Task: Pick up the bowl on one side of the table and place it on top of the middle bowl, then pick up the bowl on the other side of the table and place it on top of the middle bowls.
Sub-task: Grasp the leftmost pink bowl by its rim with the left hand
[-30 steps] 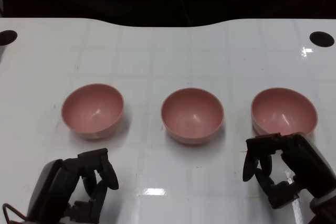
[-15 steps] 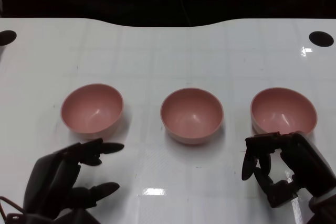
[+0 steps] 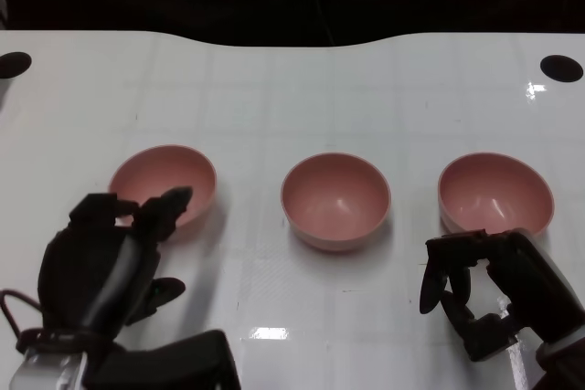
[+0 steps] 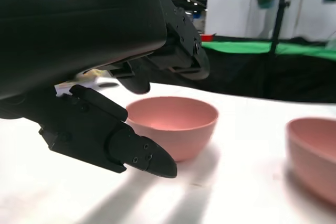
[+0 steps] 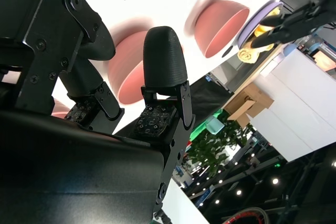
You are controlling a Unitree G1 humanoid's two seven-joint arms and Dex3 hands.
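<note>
— What did the head view show?
— Three pink bowls sat apart on the table (image 3: 274, 89). None was stacked. The left hand (image 3: 110, 258) hung spread and empty, fingertips at the near rim of the left bowl (image 3: 169, 175), left of the middle bowl (image 3: 335, 200). The right hand (image 3: 494, 294) waited curled on nothing before the right bowl (image 3: 495, 191).
— And the left wrist view?
— Fingers (image 4: 131, 150) parted, just short of the bowl.
— The right wrist view?
— Nothing grasped; both pickups remained, it seemed.
</note>
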